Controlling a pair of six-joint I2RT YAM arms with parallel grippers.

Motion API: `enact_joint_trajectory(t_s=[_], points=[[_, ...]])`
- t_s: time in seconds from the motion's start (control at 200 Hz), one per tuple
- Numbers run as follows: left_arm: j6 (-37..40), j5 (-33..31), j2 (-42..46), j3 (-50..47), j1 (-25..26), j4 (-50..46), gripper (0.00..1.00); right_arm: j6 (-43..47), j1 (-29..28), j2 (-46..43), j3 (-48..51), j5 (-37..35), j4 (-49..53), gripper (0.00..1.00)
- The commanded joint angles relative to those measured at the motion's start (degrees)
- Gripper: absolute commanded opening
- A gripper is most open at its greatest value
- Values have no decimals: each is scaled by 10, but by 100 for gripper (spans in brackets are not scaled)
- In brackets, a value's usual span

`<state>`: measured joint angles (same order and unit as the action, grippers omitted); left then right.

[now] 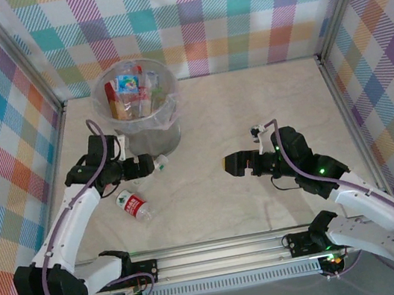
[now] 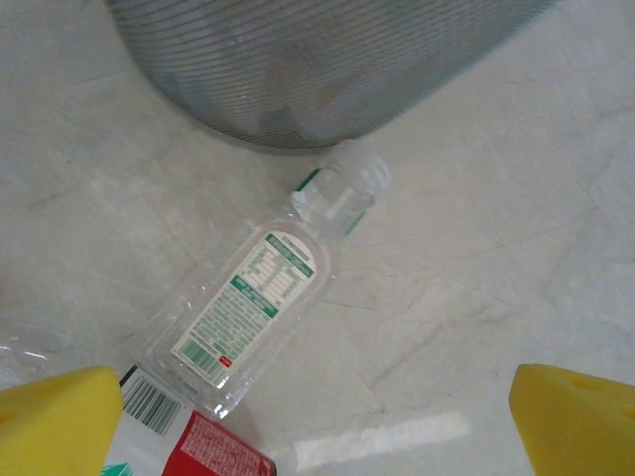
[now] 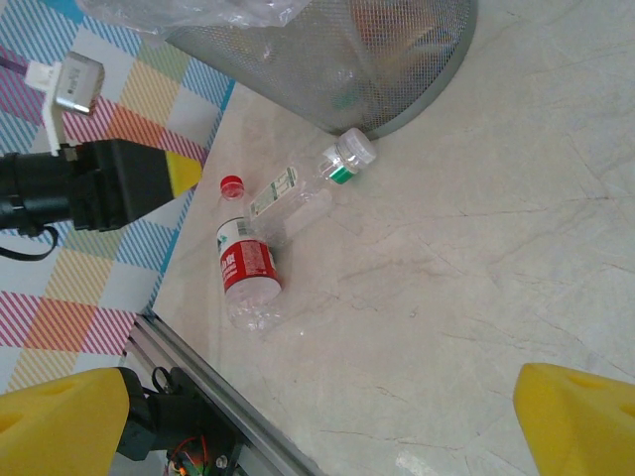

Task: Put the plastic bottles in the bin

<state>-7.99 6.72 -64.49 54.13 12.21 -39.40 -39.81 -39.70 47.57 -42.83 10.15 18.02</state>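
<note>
Seen from above, a round, ribbed grey bin [image 1: 147, 142] with a clear liner was stood on the pale marbled counter [image 1: 251, 108], with bottles [image 1: 128, 91] heaped inside. The left arm was bent toward the bin's base, the left gripper [image 1: 151, 165] spread. The right gripper [image 1: 232, 164], also spread, was pointed left.

At the left wrist, a clear green-labelled bottle [image 2: 253, 307] was laid flat and diagonal, its cap aimed at the bin just beside it.

At the right wrist, a red-labelled bottle [image 3: 248, 273] was laid touching it, between wide-set yellow foam pads [image 3: 60, 421].
</note>
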Motion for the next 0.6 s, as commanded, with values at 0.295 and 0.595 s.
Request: enact_joint_trajectory(t_s=[0.295, 0.595], points=[[-45, -95, -24, -82, 21, 142, 100, 3, 3, 1, 11, 9, -24, 100], [-13, -79, -73, -119, 22, 230, 100, 4, 3, -8, 14, 9, -20, 100]])
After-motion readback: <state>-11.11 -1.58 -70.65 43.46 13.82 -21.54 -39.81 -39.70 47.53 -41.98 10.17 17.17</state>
